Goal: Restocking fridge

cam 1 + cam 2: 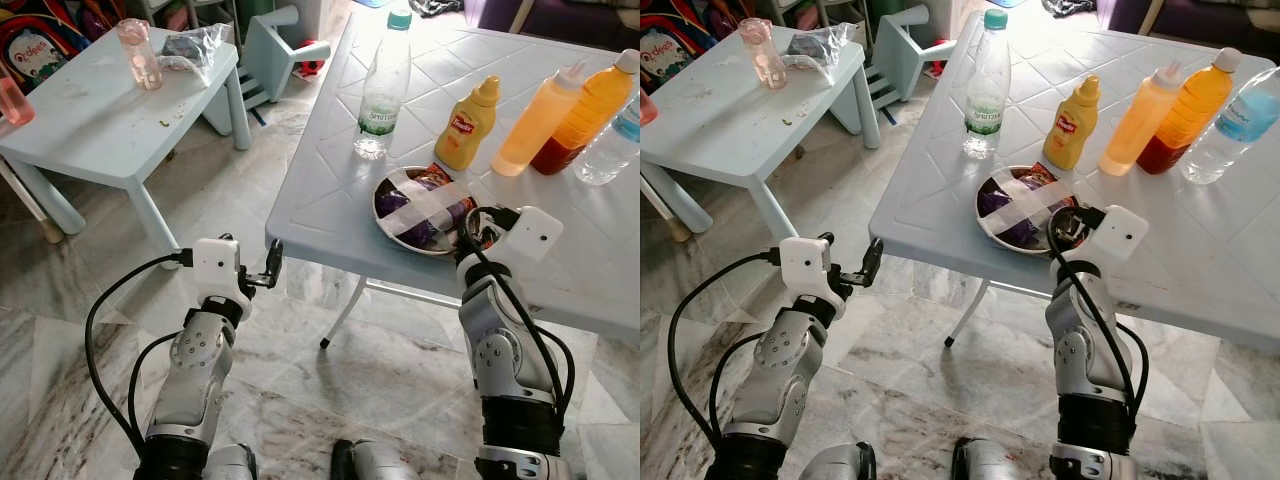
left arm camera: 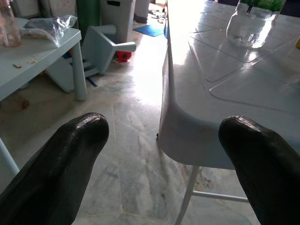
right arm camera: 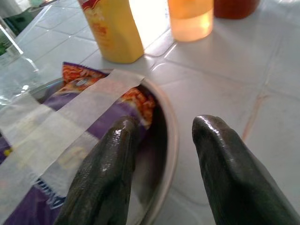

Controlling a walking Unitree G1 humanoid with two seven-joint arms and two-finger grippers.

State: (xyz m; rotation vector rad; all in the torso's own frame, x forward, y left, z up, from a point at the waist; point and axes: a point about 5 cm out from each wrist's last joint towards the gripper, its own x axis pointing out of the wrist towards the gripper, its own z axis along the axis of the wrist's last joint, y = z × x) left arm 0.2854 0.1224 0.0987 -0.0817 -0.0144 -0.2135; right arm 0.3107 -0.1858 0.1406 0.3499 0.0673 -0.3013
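The left claw [image 1: 272, 262] hangs with its fingers apart just off the near left corner of the big worktop [image 1: 330, 190], touching nothing. Near that worktop's front edge sits a bowl [image 1: 384, 212] of purple snack packets [image 1: 418, 222] crossed with tape; behind it stand a water bottle [image 1: 383, 90], mustard bottle [image 1: 466, 125] and two orange bottles [image 1: 535, 120]. The right claw [image 3: 161, 140] is spread across the bowl's rim, one finger inside on the packets, the other outside over the worktop.

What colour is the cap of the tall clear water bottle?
Green; the cap shows best in the right eye view.
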